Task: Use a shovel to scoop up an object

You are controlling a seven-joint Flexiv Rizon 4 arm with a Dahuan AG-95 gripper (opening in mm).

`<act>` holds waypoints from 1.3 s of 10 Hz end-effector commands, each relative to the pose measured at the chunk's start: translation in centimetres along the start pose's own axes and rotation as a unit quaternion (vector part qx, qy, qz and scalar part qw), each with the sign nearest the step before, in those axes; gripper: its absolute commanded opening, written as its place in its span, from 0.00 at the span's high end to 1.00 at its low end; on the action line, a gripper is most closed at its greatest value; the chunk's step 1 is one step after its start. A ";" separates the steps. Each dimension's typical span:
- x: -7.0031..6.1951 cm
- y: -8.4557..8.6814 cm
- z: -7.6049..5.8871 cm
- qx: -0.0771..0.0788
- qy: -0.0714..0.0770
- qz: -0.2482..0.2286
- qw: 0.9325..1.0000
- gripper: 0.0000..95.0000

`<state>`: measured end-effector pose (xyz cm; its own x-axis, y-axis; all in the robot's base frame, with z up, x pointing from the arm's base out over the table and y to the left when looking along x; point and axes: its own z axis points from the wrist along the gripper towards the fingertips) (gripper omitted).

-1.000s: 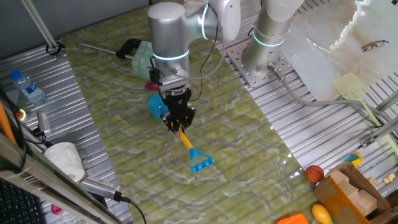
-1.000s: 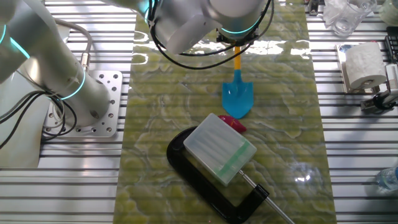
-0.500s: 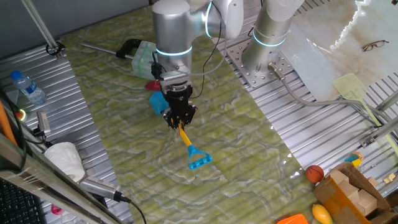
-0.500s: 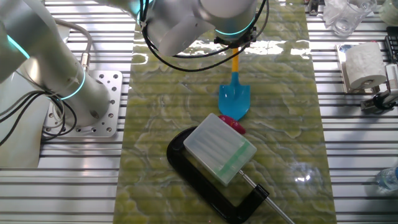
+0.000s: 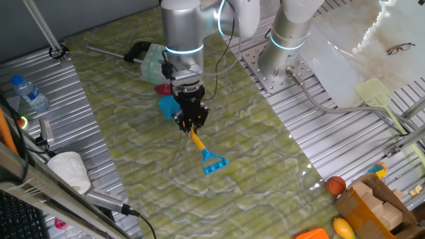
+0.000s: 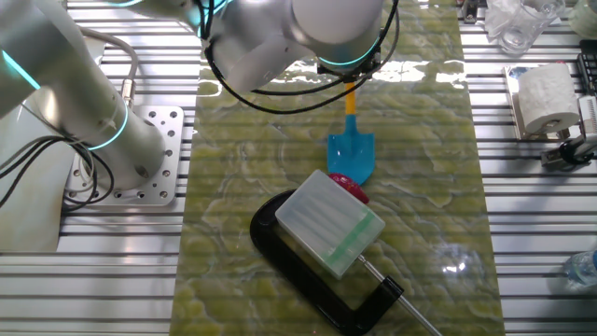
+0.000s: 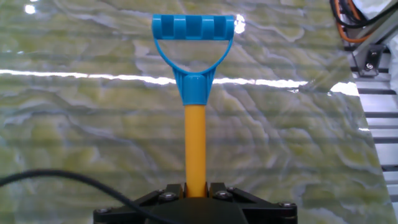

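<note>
Fingers [image 7: 163, 196] of the gripper [image 5: 190, 124] clamped mid-shaft on the shovel [image 6: 352, 149], seemingly light, stiff plastic, its blade touching the object [image 6: 355, 191].

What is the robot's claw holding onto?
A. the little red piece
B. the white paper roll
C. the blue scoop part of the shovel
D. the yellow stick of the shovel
D. In the hand view the gripper is shut on the shovel at its yellow shaft, with the blue D-shaped end sticking out beyond the fingers.
</note>
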<state>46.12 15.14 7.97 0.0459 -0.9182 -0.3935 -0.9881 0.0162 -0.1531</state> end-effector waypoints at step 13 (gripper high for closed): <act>-0.3 -0.4 -0.1 0.008 -0.003 -0.036 0.999 1.00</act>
<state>46.77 16.27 6.73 0.1058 -0.9097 -0.4015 -0.9846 -0.0394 -0.1702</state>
